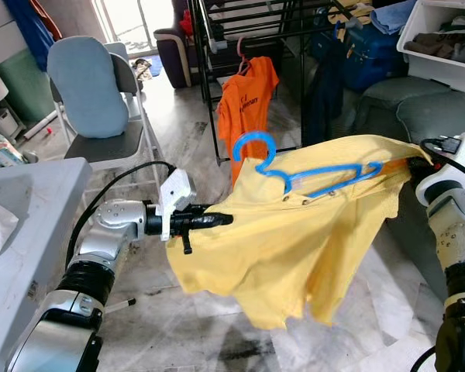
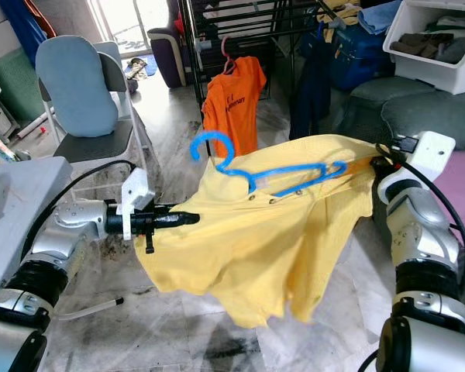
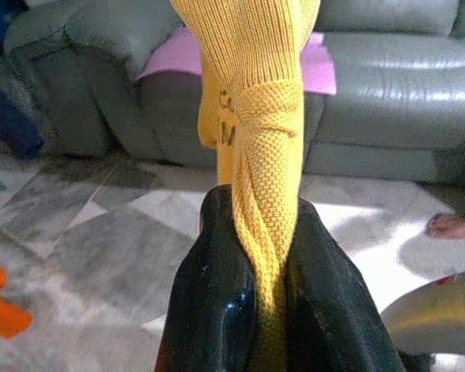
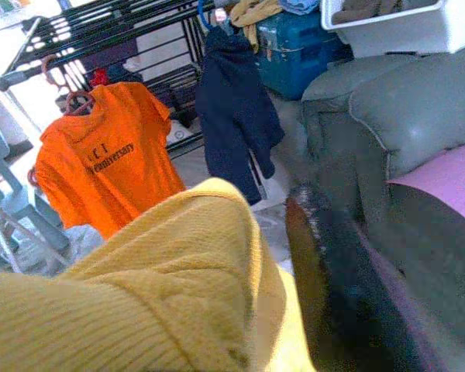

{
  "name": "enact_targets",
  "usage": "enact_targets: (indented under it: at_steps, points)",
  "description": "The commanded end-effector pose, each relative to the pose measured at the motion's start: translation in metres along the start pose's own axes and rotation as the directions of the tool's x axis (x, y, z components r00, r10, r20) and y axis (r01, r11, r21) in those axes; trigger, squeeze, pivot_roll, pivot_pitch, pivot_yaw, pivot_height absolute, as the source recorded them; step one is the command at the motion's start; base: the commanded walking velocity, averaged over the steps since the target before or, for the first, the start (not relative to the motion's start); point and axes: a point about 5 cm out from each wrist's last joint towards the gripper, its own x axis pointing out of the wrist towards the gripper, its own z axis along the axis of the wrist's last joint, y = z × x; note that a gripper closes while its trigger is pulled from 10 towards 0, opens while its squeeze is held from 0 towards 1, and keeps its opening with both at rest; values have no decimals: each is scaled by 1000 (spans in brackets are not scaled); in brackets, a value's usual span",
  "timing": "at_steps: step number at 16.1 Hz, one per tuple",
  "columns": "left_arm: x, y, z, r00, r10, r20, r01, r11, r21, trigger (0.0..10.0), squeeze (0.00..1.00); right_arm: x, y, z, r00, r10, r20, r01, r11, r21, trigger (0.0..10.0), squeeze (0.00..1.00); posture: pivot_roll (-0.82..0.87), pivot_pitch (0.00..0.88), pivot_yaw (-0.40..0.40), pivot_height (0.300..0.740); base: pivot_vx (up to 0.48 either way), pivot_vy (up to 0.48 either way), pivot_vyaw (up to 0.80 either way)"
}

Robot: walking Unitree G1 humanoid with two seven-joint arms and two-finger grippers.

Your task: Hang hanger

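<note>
Head views: yellow knit shirt (image 1: 294, 225) only partly on a blue plastic hanger (image 1: 310, 174), stretched between the left gripper (image 1: 217, 220) and right gripper (image 2: 376, 164); black drying rack (image 1: 240, 46) beyond. Still fitting the shirt onto the hanger, it seems; next, letting go with the left gripper to go on fitting.
Left wrist: fingers (image 3: 213, 302) pinching bunched fabric.
Right wrist: shirt drapes beside one finger (image 4: 325, 287); closure cannot be told.

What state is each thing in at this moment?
yellow shirt: only partly on its hanger, held up between both grippers
blue hanger: partly inside the shirt, not yet hung
left gripper: shut on shirt fabric
right gripper: at the shirt's far side
orange shirt: hanging on rack
</note>
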Motion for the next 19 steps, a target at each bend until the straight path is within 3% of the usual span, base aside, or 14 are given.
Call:
enact_targets:
  at_steps: [1,3,7,10,13,15,16,19]
  points:
    - [-29,9,-16,991,98,-91,-100,995,-22,0,0,-1,-20,31,989,-103,103,101,995,24,0,0,-228,0,86,740,0,0,0]
    - [-24,9,-21,986,127,-113,-128,992,-8,0,0,0,-14,28,991,-84,99,83,996,19,0,0,-227,0,88,740,0,0,0]
    - [-1,6,-31,969,184,-167,-188,982,-5,0,0,4,9,26,994,8,113,-4,999,-33,0,0,-225,0,84,740,0,0,0]
    - [17,3,-37,953,227,-201,-236,971,-24,0,0,6,36,30,983,97,153,-82,992,-100,0,0,-234,0,86,740,0,0,0]
    - [33,3,-37,930,299,-212,-313,949,-37,0,0,7,50,25,981,123,150,-107,988,-107,0,0,-236,0,87,740,0,0,0]
    - [42,12,-29,876,449,-179,-462,886,-42,0,0,7,61,21,979,150,140,-135,985,-112,0,0,-236,0,89,740,0,0,0]
    - [44,18,-23,829,540,-142,-553,831,-68,0,0,7,65,18,980,152,129,-136,983,-124,0,0,-240,0,89,740,0,0,0]
    - [43,28,-12,714,695,-86,-698,697,-167,0,0,5,73,6,981,169,96,-152,975,-165,0,0,-240,0,90,740,0,0,0]
